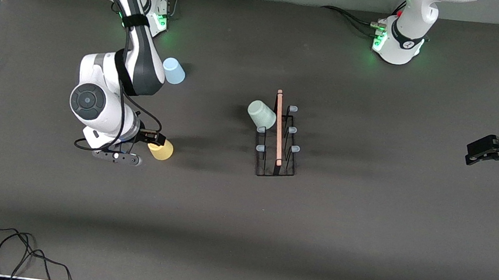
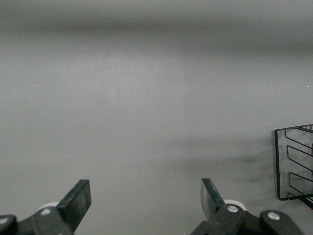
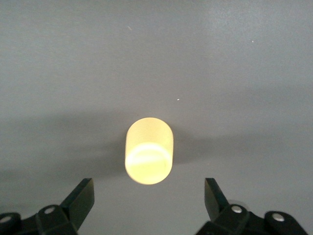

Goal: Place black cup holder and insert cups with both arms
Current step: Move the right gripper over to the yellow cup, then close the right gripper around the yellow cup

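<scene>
The black cup holder (image 1: 275, 162) stands mid-table with its wooden rod handle (image 1: 279, 127) on top; its edge shows in the left wrist view (image 2: 293, 164). The grey-green cup (image 1: 261, 114) sits tilted over a peg on the right arm's side. The yellow cup (image 1: 160, 149) is on the table just ahead of my right gripper (image 1: 148, 142), whose fingers are open and apart from it (image 3: 148, 151). The right gripper (image 3: 149, 196) is empty. The light blue cup (image 1: 173, 71) is on the table near the right arm's base. My left gripper (image 1: 479, 150) waits open and empty (image 2: 145, 196) over the left arm's end.
A loose black cable (image 1: 3, 243) lies at the table's edge nearest the front camera, toward the right arm's end. The right arm's elbow (image 1: 92, 99) hangs over the table beside the light blue cup.
</scene>
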Available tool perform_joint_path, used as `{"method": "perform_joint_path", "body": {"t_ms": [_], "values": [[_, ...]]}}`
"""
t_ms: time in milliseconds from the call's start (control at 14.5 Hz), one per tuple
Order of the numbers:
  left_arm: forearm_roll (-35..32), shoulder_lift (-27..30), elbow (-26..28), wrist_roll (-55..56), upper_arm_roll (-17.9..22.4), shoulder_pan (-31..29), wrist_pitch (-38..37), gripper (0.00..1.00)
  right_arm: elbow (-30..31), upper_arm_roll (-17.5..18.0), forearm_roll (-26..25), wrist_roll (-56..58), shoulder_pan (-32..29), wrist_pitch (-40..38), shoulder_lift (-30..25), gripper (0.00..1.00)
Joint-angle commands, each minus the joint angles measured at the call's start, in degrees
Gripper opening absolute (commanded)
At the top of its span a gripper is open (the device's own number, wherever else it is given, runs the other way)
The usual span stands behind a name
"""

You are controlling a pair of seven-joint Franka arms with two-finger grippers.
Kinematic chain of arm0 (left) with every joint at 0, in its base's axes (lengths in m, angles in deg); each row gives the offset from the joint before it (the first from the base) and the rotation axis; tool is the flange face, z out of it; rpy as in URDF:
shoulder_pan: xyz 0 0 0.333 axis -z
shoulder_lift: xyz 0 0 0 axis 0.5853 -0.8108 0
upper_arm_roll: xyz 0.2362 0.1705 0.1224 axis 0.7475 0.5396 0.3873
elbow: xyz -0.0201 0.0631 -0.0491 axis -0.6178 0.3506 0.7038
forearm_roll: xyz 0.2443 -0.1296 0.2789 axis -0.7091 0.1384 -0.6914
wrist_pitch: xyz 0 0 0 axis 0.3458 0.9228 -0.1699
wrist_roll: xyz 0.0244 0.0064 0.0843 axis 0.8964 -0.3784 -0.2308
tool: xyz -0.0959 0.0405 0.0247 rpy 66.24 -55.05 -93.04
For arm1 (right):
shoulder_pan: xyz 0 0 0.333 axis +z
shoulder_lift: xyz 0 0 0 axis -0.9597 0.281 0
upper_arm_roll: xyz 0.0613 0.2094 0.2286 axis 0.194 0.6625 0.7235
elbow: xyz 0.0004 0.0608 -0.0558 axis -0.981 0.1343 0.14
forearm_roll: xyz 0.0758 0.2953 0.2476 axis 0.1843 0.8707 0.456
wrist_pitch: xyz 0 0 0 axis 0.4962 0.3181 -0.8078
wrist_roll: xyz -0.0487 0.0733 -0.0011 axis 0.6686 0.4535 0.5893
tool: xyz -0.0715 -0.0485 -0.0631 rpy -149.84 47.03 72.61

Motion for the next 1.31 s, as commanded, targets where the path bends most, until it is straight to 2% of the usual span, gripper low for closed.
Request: {"method": "perform_joint_path", "body": {"t_ms": [0, 138, 345, 1174, 1243], "values": [[0.61, 0.08, -0.41, 0.30, 0.05, -0.03, -0.99, 1.00, 3.50, -0.09, 0.49, 1.88, 0.08, 4.83, -0.35, 1.00], [0.61, 0.08, -0.24, 0.30, 0.14, -0.03, -0.99, 1.00, 6.13, 0.00, 1.28, 1.88, 0.52, 9.57, 0.62, 1.00], [0.61, 0.08, -0.15, 0.21, 0.14, -0.03, -0.99, 1.00, 8.96, 0.35, 6.46, 3.63, 0.61, 14.33, 0.97, 1.00], [0.61, -0.53, 0.73, 0.21, 0.14, -0.03, -0.37, 1.00, 9.31, 0.70, 8.40, 3.91, 0.96, 16.01, 4.14, 0.99], [0.61, -0.53, 0.90, 0.21, 0.14, -0.03, -0.37, 1.00, 9.31, 0.70, 8.40, 3.99, 1.66, 16.09, 4.31, 0.91]]}}
